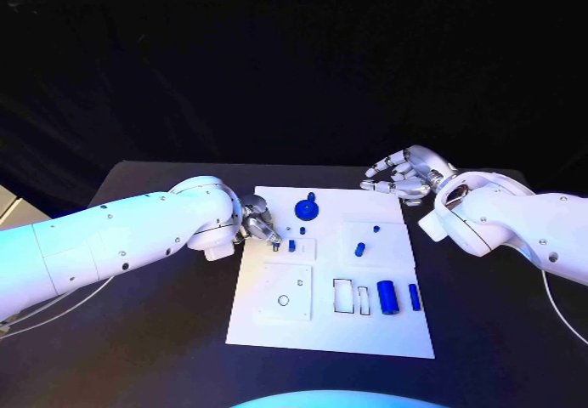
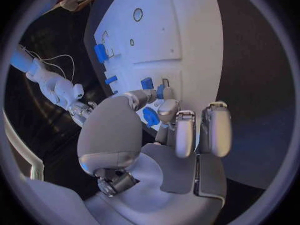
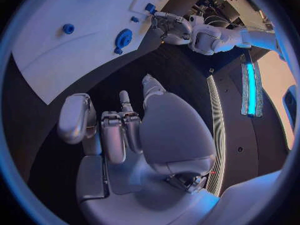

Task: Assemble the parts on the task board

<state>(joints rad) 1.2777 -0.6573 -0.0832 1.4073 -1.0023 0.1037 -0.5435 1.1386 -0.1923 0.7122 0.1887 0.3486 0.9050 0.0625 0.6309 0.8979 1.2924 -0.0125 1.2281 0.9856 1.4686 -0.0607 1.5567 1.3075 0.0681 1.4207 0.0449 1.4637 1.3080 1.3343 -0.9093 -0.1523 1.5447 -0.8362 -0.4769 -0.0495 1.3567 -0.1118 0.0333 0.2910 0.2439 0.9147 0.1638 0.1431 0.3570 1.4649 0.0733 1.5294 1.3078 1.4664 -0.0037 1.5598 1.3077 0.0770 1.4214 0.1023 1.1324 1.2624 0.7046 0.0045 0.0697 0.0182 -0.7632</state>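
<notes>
The white task board lies in the middle of the table. On it are a round blue part, two small blue pieces, a blue peg, a blue cylinder and a blue bar. My left hand is at the board's left edge. Its thumb and a fingertip are close to the small blue pieces; whether they pinch one is unclear. My right hand hovers off the board's far right corner, fingers curled in, holding nothing.
The board has a raised square plate with an oval hole and two rectangular slots beside the cylinder. Black table surrounds the board. My left forearm lies along the table's left side.
</notes>
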